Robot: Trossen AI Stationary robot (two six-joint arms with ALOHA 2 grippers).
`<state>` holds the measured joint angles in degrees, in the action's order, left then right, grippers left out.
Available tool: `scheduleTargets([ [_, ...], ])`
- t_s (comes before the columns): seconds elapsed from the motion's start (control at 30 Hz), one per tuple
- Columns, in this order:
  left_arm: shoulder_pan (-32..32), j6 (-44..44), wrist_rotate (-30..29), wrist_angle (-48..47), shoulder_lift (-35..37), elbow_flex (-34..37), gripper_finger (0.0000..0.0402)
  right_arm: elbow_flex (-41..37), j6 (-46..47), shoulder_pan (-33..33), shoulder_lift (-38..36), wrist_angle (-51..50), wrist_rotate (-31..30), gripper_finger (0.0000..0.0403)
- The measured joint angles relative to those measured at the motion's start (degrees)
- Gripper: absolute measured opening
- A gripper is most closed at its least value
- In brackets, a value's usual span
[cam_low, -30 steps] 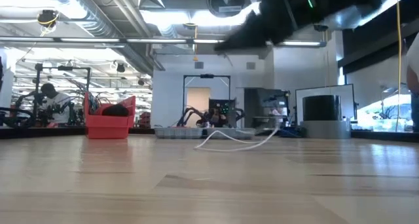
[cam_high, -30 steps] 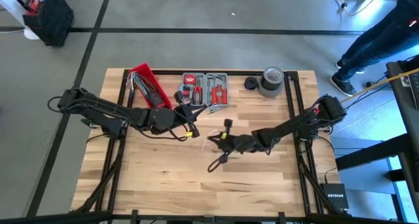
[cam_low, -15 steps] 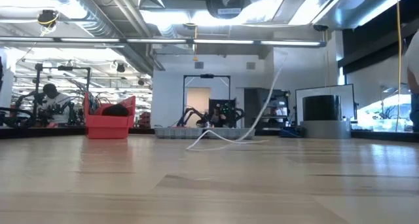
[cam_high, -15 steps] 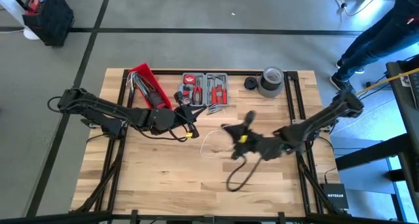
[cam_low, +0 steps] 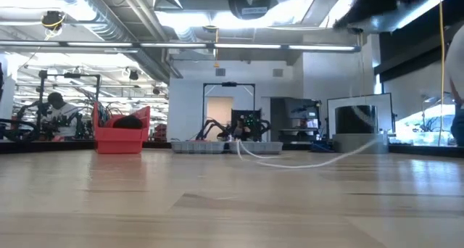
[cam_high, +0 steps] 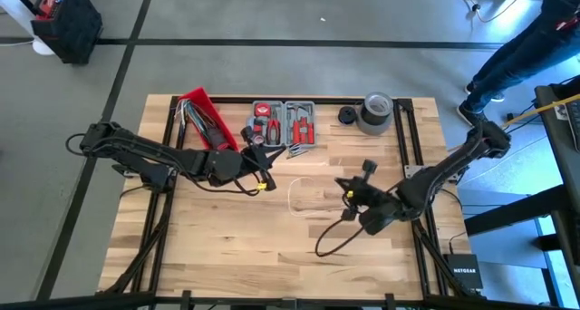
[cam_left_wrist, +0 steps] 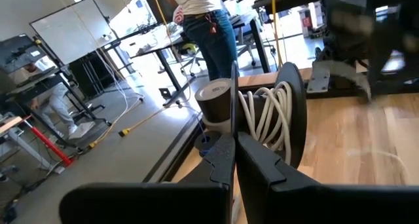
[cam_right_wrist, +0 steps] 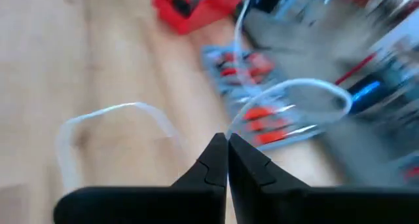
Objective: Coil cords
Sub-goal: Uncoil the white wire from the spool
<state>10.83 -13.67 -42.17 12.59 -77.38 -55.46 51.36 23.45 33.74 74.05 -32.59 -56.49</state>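
White cord point(cam_high: 299, 201) now trails lower right of centre, dragged there by the right gripper point(cam_high: 355, 197), apparently clenched on it; more slack is drawn out for coiling. Left gripper point(cam_high: 263, 177), clamped on coiled loops, waits centre-left.

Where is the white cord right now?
In the high view the white cord lies loose mid-table, in front of the grey tool tray, between the left tool and right tool.

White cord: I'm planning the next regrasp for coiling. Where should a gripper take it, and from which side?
Probably at the slack loop of the white cord, which lies flat on the bare table. Come from above, with the fingers straddling the thin strand.
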Motion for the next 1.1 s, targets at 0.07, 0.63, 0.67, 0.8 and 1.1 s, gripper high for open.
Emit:
scheduleTargets([
  [0.07, 0.0, 0.0, 0.0, 0.1, 0.0, 0.0, 0.0005, -5.5, 4.0, 0.0, 1.1, 9.3, 3.1, 0.0008],
  [0.63, -0.1, 0.1, 0.0, 0.0, 0.0, 0.0, 0.0005, 0.0, -15.2, -7.4, 4.4, 29.0, 7.6, 0.0178],
  [0.67, -0.1, 0.1, 0.0, 0.0, 0.0, 0.0, 0.0005, -0.7, -15.4, -8.7, 5.3, 30.8, 8.4, 0.0182],
  [0.8, 0.0, 0.1, 0.0, -0.1, 0.0, 0.0, 0.0005, -3.1, -17.8, -15.3, 10.9, 42.8, 17.5, 0.0186],
  [1.1, 0.0, 0.0, 0.0, -0.3, 0.0, 0.0, 0.0005, -3.3, -17.8, -22.7, 19.4, 59.3, 30.2, 0.0186],
])
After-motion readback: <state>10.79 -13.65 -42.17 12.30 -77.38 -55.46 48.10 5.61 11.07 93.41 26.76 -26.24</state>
